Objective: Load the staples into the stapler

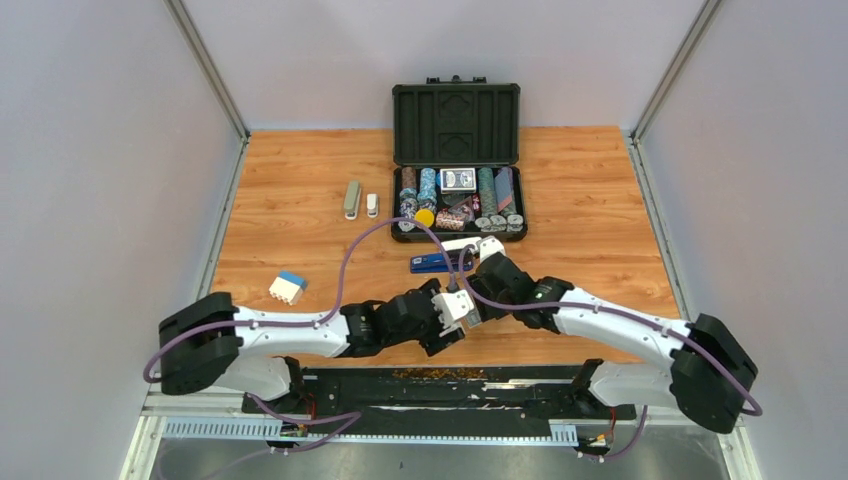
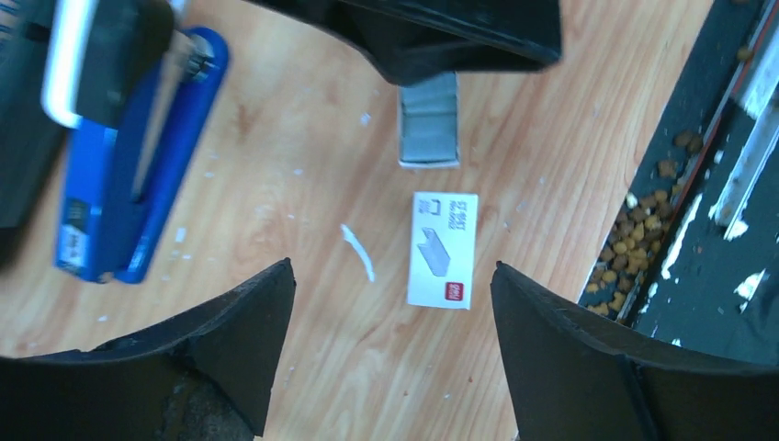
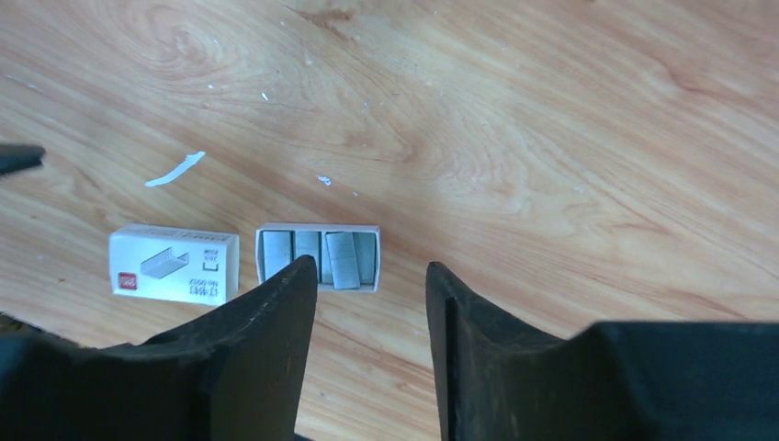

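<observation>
my right claw (image 3: 370,268) hovering spread over the staples (image 3: 335,259) lying in open tray (image 3: 317,228) | my left claw (image 2: 393,271) gaping over white box (image 2: 443,250) beside it, red logo showing, print unreadable | stapler (image 2: 92,230) lying nearby

case (image 1: 456,122) behind stapler (image 1: 428,264) | two other staplers (image 1: 352,199) behind-left of stapler | block (image 1: 287,288) far left of stapler | staples (image 3: 342,259) in tray (image 3: 317,227) near stapler, sleeve (image 3: 173,265) beside tray | all on worktop (image 1: 290,230)

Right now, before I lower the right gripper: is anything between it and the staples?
Nothing visible. The staples lie uncovered in their open tray, ahead of the open right gripper. The white box lies beside the tray, apart.
</observation>
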Robot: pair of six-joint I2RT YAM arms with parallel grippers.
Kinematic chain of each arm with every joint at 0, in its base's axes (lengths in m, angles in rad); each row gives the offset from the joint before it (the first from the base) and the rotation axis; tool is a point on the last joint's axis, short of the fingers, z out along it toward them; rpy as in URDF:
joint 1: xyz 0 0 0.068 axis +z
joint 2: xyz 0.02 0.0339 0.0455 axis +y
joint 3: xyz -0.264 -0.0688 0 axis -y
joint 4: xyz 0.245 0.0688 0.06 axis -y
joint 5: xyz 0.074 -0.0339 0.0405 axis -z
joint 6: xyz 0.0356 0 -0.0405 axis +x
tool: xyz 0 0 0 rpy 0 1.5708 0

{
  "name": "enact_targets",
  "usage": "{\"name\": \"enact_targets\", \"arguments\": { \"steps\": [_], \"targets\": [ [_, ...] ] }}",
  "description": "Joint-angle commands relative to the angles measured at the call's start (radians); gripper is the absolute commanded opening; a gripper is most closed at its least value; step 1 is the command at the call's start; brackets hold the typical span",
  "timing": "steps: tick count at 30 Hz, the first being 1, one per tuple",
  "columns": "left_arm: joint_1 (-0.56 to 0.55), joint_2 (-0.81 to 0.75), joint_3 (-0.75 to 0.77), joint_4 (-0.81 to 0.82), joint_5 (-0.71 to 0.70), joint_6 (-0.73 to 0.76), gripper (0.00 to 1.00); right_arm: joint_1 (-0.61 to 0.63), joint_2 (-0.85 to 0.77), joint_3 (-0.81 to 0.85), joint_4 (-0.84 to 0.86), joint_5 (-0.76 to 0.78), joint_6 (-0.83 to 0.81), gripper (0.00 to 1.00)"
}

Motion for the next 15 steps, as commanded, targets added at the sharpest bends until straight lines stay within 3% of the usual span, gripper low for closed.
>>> {"name": "enact_targets", "arguments": {
  "steps": [1,8,15],
  "targets": [
    [-0.007,-0.099,0.047,-0.027,-0.129,0.023,0.89,0.000,-0.133,0.038,-0.054,0.041,0.010,0.54],
    [0.062,-0.053,0.170,-0.077,-0.231,0.104,0.95,0.000,-0.371,0.036,-0.149,0.186,0.066,0.95],
    [0.209,0.130,0.358,-0.124,-0.149,0.174,1.00,0.001,-0.637,-0.043,-0.147,0.272,0.093,1.00]
  ]
}}
